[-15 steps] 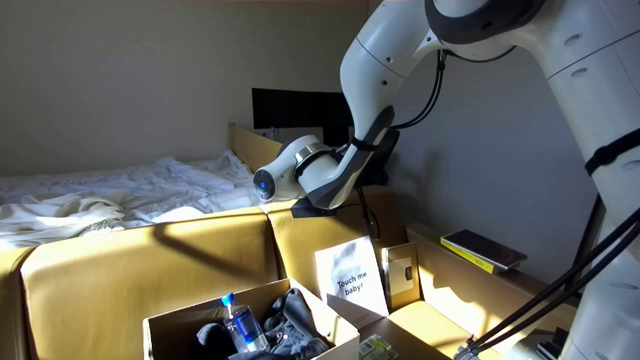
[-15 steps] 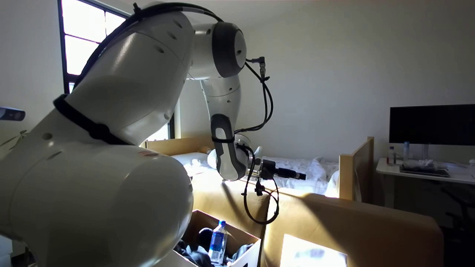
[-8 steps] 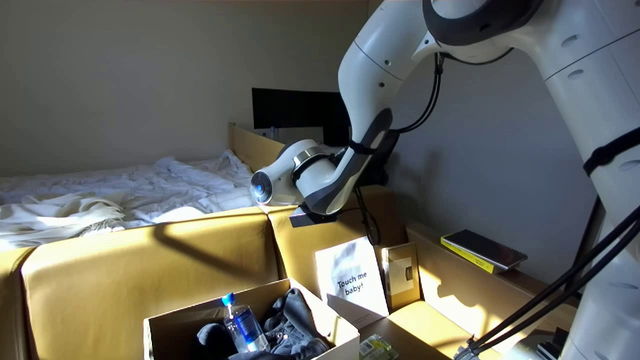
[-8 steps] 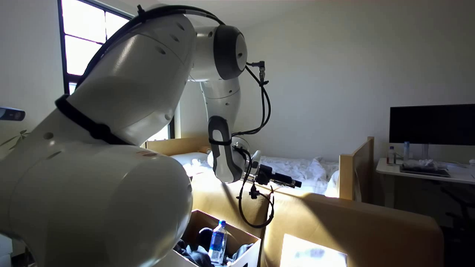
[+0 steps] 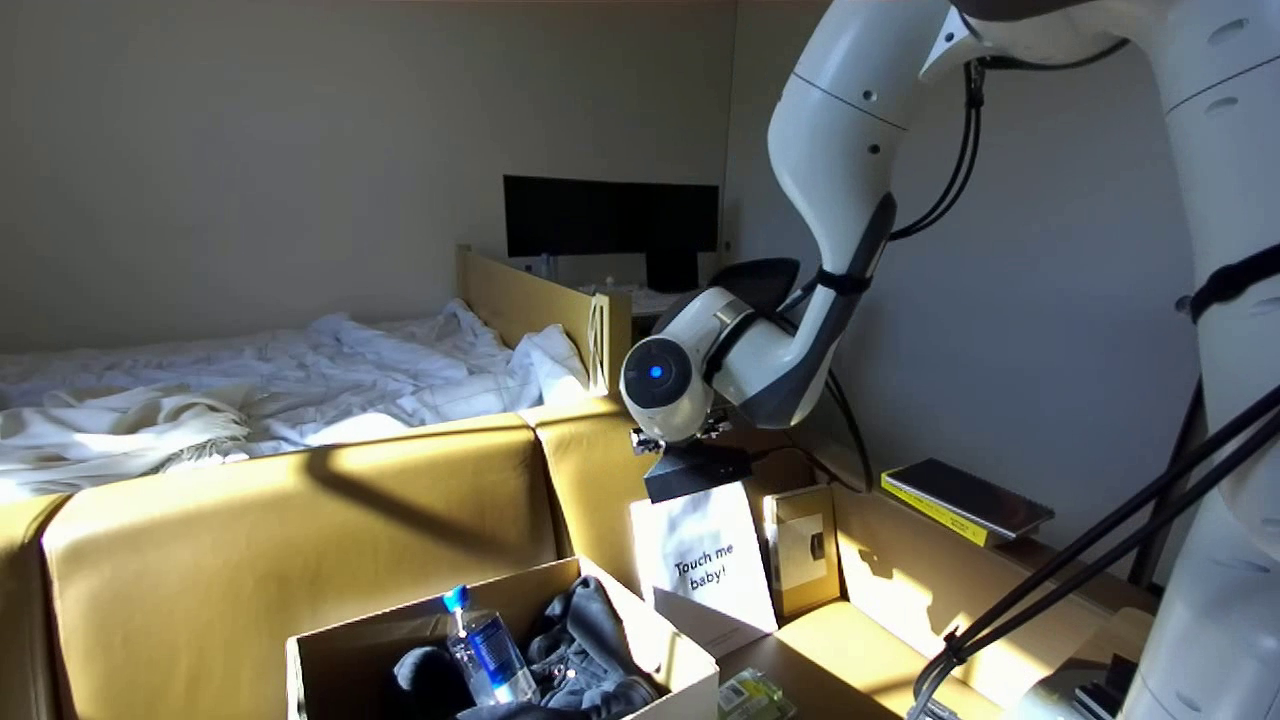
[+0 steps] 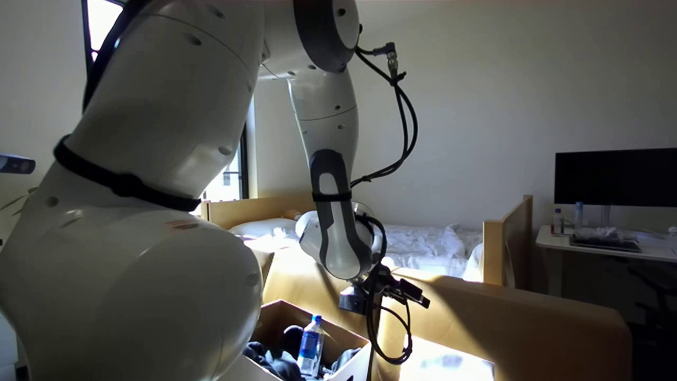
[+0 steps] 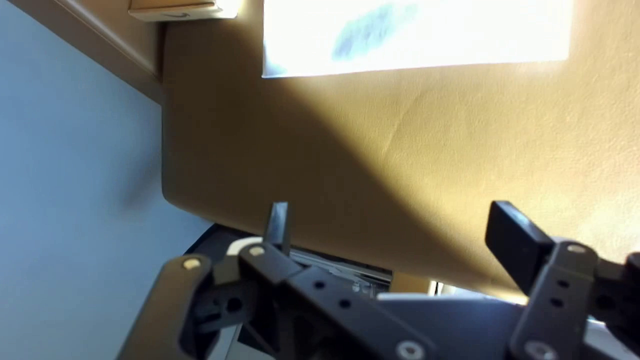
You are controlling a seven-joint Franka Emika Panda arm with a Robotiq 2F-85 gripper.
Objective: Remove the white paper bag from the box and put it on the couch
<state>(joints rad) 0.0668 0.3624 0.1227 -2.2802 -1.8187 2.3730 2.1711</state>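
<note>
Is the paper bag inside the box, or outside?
Outside: an exterior view shows the white paper bag standing on the couch, beside the box.

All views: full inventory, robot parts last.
couch: 1, tan, all views
box: 1, brown, before couch back
white paper bag: 1, white, on couch beside box
bottle: 1, clear and blue, in box
cloth: count unclear, dark, in box
packet: 1, green, beside box
package: 1, brown, couch corner
books: 2, black and yellow, on armrest
bed: 1, wooden, behind couch
sheets: count unclear, white, on bed
desk: 1, white, past bed
monitor: 1, black, on desk
window: count unclear, bright, behind arm
arm: 1, white, over couch
fingers: 2, black, apart, wrist view
</note>
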